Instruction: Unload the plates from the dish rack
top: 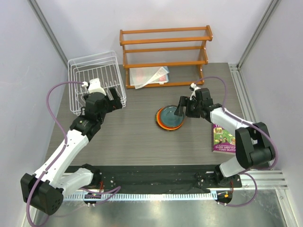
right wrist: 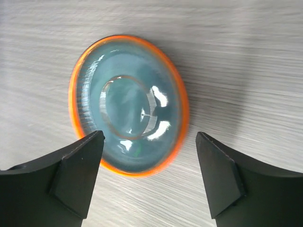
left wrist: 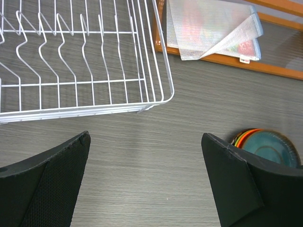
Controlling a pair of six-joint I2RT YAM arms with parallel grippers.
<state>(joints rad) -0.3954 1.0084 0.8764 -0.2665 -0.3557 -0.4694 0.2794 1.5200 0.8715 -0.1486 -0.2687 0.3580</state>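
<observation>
Black left gripper (left wrist: 146, 142) and right gripper (right wrist: 150, 142) both spread, empty; white wire dish rack (left wrist: 71, 112) looks bare, teal-topped plate stack (right wrist: 128, 118) seems finished, just retract

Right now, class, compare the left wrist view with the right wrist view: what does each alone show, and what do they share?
Only the left wrist view shows the dish rack, its visible slots holding no plates, and a mesh pouch across the orange shelf's bottom rail. Only the right wrist view shows the teal plate whole, glints on its glaze, the orange plate's rim ringing it. Both show that teal plate on the grey table, partly behind a finger of the left gripper and framed by the open fingers of the right gripper respectively.
</observation>
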